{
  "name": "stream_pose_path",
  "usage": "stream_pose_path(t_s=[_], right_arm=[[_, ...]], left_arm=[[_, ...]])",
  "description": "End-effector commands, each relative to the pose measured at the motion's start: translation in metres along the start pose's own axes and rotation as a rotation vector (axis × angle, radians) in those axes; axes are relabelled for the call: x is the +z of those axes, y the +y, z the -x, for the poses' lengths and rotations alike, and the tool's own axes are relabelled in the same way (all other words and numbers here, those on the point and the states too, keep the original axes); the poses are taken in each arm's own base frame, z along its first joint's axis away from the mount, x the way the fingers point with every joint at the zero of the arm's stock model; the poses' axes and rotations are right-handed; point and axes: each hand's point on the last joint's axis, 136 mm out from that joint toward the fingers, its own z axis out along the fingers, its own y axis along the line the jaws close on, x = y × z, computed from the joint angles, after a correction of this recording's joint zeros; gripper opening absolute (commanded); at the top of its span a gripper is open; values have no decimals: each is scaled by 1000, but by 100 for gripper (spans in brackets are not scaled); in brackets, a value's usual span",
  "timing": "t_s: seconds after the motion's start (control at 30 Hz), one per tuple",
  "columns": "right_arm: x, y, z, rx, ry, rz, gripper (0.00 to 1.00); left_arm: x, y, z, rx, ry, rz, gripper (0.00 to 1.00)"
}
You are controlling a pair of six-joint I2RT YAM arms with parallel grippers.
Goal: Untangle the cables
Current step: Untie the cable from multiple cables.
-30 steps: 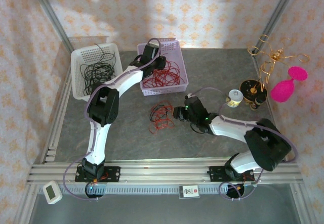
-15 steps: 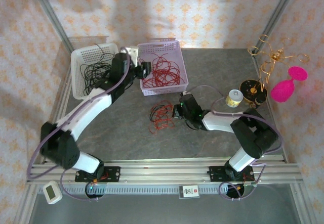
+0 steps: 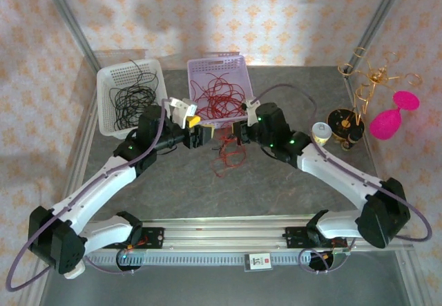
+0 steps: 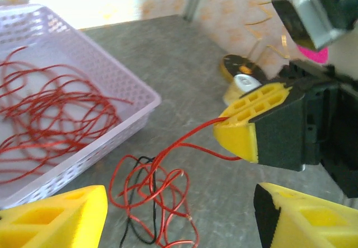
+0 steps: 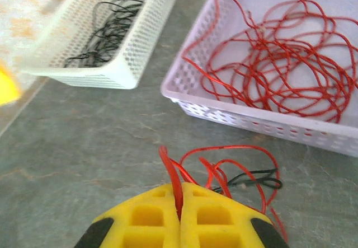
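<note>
The tangle of thin red cables with one black strand [image 3: 226, 155] sits near the middle of the table, between the two grippers and slightly nearer the arm bases. From the left wrist camera the same tangle [image 4: 151, 195] seems to rest on the tabletop, with one red strand rising from it to the right.

That strand ends in the right gripper [image 3: 235, 137]. Its yellow ribbed fingers are pressed together on the red wire, as the right wrist camera shows [image 5: 180, 203]. There the loops of the tangle [image 5: 235, 172] spread just beyond the fingertips.

The left gripper [image 3: 199, 135] faces the right one and is just beside it. Its own yellow fingers [image 4: 56, 217] stand wide apart and hold nothing. The tangle lies between and just ahead of them, and the closed right gripper [image 4: 235, 133] is just beyond.

The table [image 3: 290, 188] is a grey, stone-patterned slab with aluminium rails along its near edge.

- **Lilac perforated plastic basket** [image 3: 248, 109]: it stands behind the grippers and holds loose red wire loops.
- **White perforated basket** [image 3: 105, 112]: it stands left of the lilac one and holds black wires.
- **Gold wire stand and bright pink goblet**: the stand [image 3: 373, 78] and the goblet [image 3: 390, 119] stand at the right edge.

Pale wallpaper with an orange floral print [image 3: 276, 16] encloses the space.
</note>
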Motion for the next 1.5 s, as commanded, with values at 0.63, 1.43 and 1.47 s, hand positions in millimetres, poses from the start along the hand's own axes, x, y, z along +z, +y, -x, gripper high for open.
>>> stream_pose_path(t_s=[0.63, 1.43, 1.47], right_arm=[[-42, 39, 23, -72, -4, 140, 1], [23, -44, 7, 288, -426, -181, 40], [27, -47, -1, 293, -409, -188, 40]], left_arm=[[37, -29, 4, 152, 1, -171, 0], [-43, -102, 80, 133, -157, -257, 0], [-48, -105, 87, 141, -172, -261, 0]])
